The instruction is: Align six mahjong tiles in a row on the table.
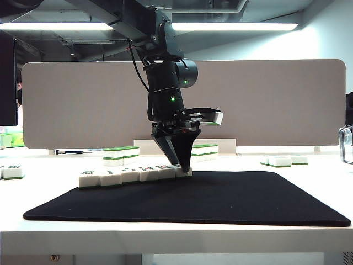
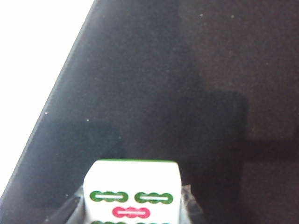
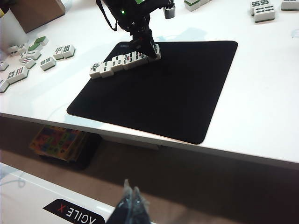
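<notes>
The right tool [image 3: 130, 205] sits nearest, parked high in front of the worktop's [image 1: 309, 229] front edge and well apart from everything on it; its fingertips are pressed together, so it is closed and holds nothing.

Beyond it the black mat [image 1: 220, 201] lies flat on the white worktop, and most of its surface is bare. Along the mat's far left edge six tiles [image 1: 132, 175] stand in a row, face up and side by side, each touching the next (the row runs slightly askew to the mat's edge in the right wrist view).

The left tool [image 1: 185, 165] points straight down at the right end of that row. Its fingers [image 2: 189, 205] flank the end tile [image 2: 133, 196], one on each side, and they are letting go of it. That tile shows green and red bar marks in the left wrist view, with the dark mat beyond it.

Farther back, off the mat, stacks [image 1: 121, 154] of green-topped tiles sit on the worktop, with more on the right [image 1: 284, 160]. Loose tiles [image 3: 35, 58] lie scattered to the left. A grey divider [image 1: 83, 105] stands behind everything.
</notes>
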